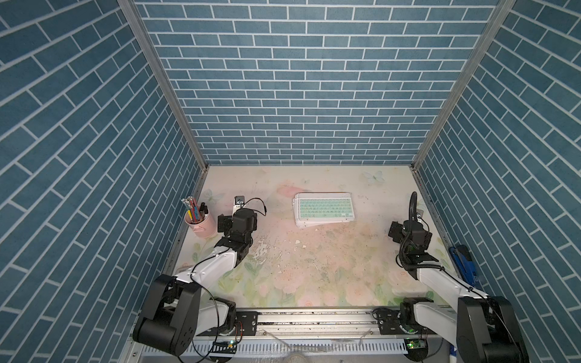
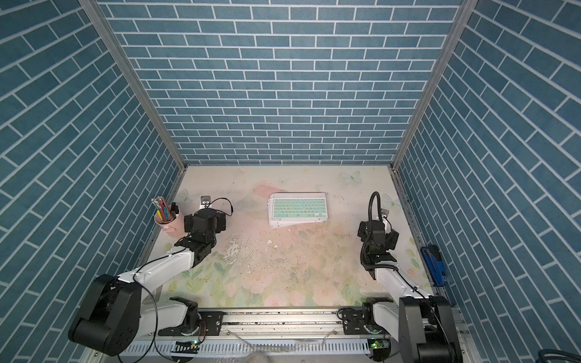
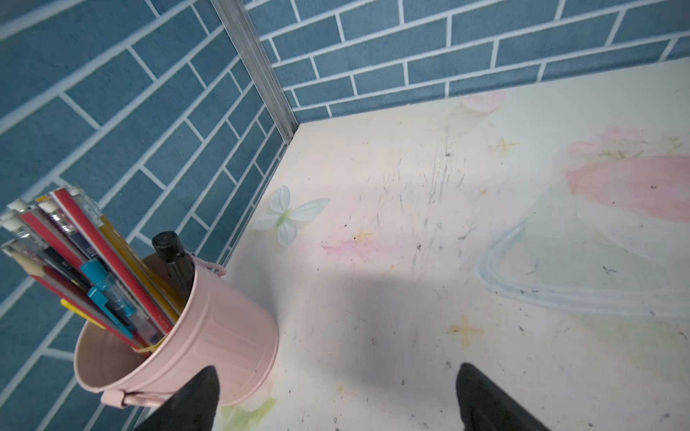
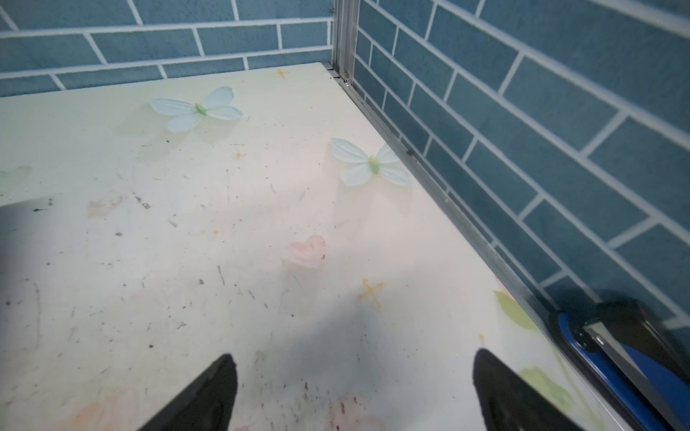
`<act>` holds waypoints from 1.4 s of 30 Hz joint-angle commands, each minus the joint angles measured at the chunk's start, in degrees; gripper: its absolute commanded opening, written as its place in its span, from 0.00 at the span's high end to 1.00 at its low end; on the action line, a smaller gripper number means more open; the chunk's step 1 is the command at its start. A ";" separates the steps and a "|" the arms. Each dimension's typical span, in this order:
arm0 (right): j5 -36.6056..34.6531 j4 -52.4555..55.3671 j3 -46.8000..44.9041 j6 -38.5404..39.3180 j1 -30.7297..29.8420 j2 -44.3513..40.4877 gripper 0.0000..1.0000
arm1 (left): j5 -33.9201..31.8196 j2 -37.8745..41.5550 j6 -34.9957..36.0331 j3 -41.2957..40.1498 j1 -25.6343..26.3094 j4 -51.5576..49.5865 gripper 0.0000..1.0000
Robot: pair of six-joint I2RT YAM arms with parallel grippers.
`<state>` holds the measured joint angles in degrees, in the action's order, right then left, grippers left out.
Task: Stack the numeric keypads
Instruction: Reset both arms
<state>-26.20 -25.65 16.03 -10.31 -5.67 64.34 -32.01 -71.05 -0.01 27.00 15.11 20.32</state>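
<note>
Near side, the left gripper [image 3: 336, 395] and right gripper [image 4: 351, 380] are hovering out at the edges, both gaping wide and holding nothing, probably keeping clear. Farther back in the middle, the keypads [image 1: 323, 208] are sitting in one pile, green on top, so stacking's looking done.

- Open table [image 1: 314, 267] in the middle; I can pass freely up to the stack [image 1: 323, 209].
- Room also behind the stack.
- Pink cup [image 1: 201, 223] stands just beside my left gripper [image 3: 336, 369], by the left wall [image 1: 94, 157].
- Blue tool [image 1: 465, 267] lies along the right wall [image 1: 503, 157], near my right gripper [image 4: 351, 358].
</note>
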 commanded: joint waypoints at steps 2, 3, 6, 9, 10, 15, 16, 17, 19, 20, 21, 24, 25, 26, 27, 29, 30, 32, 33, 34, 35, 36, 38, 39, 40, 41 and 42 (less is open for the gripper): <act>-0.24 -21.51 -1.99 4.91 0.27 6.61 0.02 | 5.98 -1.35 2.23 -6.06 -4.74 17.04 0.00; 0.29 -23.32 -1.72 5.41 0.39 8.49 0.02 | 7.47 -2.21 2.04 -7.05 -5.65 19.51 0.00; 2.14 -24.28 0.57 7.16 0.52 12.04 0.02 | 9.69 -4.24 2.71 -8.06 -6.98 23.23 0.00; 4.32 -29.53 0.97 8.90 1.13 16.95 0.02 | 14.17 -7.33 3.62 -9.22 -8.96 29.10 0.00; 5.43 -29.76 1.46 8.82 1.42 18.79 0.02 | 14.31 -9.35 3.43 -9.62 -9.58 31.78 0.00; 10.55 -29.66 2.42 7.52 3.85 21.56 0.02 | 22.14 -16.19 3.95 -8.36 -11.38 36.37 0.00; 11.77 -31.61 2.60 7.75 4.08 24.07 0.02 | 23.53 -15.66 3.87 -6.51 -11.78 31.52 0.00; 12.04 -31.98 3.61 8.34 4.09 24.63 0.01 | 24.16 -16.73 4.19 -5.42 -11.95 30.95 0.00; 16.01 -27.33 5.19 7.68 5.58 24.51 0.02 | 26.43 -16.07 3.76 -4.46 -12.84 27.73 0.00; 16.80 -24.35 5.92 7.14 5.94 23.73 0.02 | 26.52 -16.65 3.85 -4.93 -13.00 29.72 0.00; 17.73 -25.46 5.76 7.05 6.35 24.22 0.02 | 26.56 -16.16 3.71 -4.60 -13.00 28.36 0.00; 17.76 -24.99 5.95 7.01 6.47 24.06 0.01 | 26.52 -16.24 3.71 -4.53 -13.00 28.23 0.00; 17.75 -24.75 5.91 6.97 6.46 24.03 0.01 | 26.48 -16.38 3.70 -4.65 -12.96 28.65 0.00; 17.72 -25.19 5.94 7.05 6.47 24.10 0.01 | 26.39 -16.44 3.79 -4.72 -12.93 29.04 0.00; 17.76 -24.82 6.00 6.97 6.46 23.91 0.01 | 26.46 -16.23 3.74 -4.60 -13.00 28.41 0.00; 17.76 -24.74 5.94 6.94 6.46 23.91 0.01 | 26.45 -16.39 3.74 -4.69 -12.97 28.80 0.00; 17.76 -25.04 5.87 7.05 6.46 24.06 0.01 | 26.48 -16.31 3.78 -4.66 -12.96 28.54 0.00; 17.77 -25.03 5.89 7.05 6.51 24.00 0.01 | 26.43 -16.37 3.77 -4.69 -12.94 28.69 0.00; 17.76 -24.82 5.94 6.99 6.51 23.98 0.01 | 26.41 -16.38 3.70 -4.68 -12.97 28.72 0.00; 17.80 -24.95 5.94 7.03 6.46 24.08 0.01 | 26.41 -16.35 3.77 -4.68 -12.96 28.77 0.00; 17.76 -24.89 5.96 7.00 6.47 23.92 0.01 | 26.40 -16.33 3.77 -4.68 -12.92 28.73 0.00; 17.70 -24.88 6.01 7.05 6.51 24.04 0.01 | 26.41 -16.38 3.76 -4.68 -12.98 28.73 0.00; 17.76 -24.92 5.99 7.04 6.46 24.03 0.01 | 26.41 -16.39 3.78 -4.68 -12.96 28.73 0.00; 17.78 -24.88 5.94 7.05 6.46 23.99 0.01 | 26.44 -16.35 3.77 -4.68 -12.91 28.73 0.00; 17.76 -24.88 5.90 7.02 6.46 24.00 0.01 | 26.41 -16.38 3.74 -4.68 -12.92 28.73 0.00; 17.78 -24.88 5.96 7.05 6.46 24.00 0.01 | 26.46 -16.38 3.78 -4.68 -12.91 28.73 0.00; 17.76 -24.89 5.93 7.05 6.46 24.00 0.01 | 26.41 -16.39 3.76 -4.68 -12.93 28.73 0.00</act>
<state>-9.15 -50.96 21.41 -4.38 0.64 88.27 -6.09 -87.44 3.46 21.93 2.48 49.80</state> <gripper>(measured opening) 0.987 0.996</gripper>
